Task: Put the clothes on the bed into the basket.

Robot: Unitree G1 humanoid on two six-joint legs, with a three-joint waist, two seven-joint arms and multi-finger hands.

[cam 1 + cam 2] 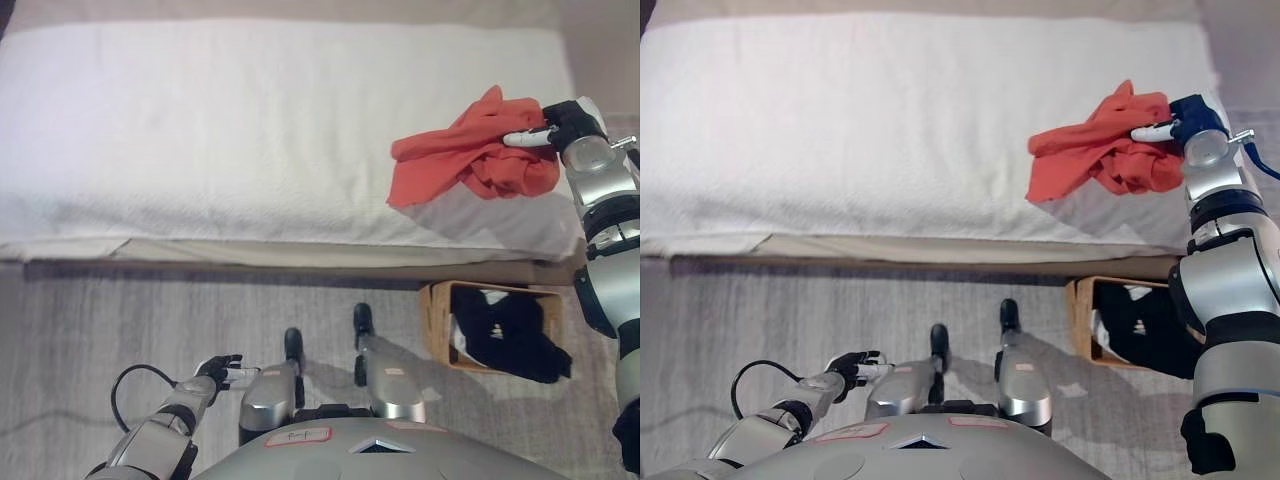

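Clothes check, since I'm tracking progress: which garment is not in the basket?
The orange garment, crumpled on the white bed at the right hand. The black garment already lies in the basket on the floor.

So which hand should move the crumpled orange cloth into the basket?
Right. The right hand is already at the crumpled orange cloth on the white bed, above the wicker basket; the left hand hangs low, far away.

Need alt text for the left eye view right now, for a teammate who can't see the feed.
The robot's right hand reaches onto the white bed and touches the edge of a crumpled orange garment near the bed's right end. On the floor below, a wicker basket already holds dark clothing. The left hand hangs low over the grey floor, holding nothing.
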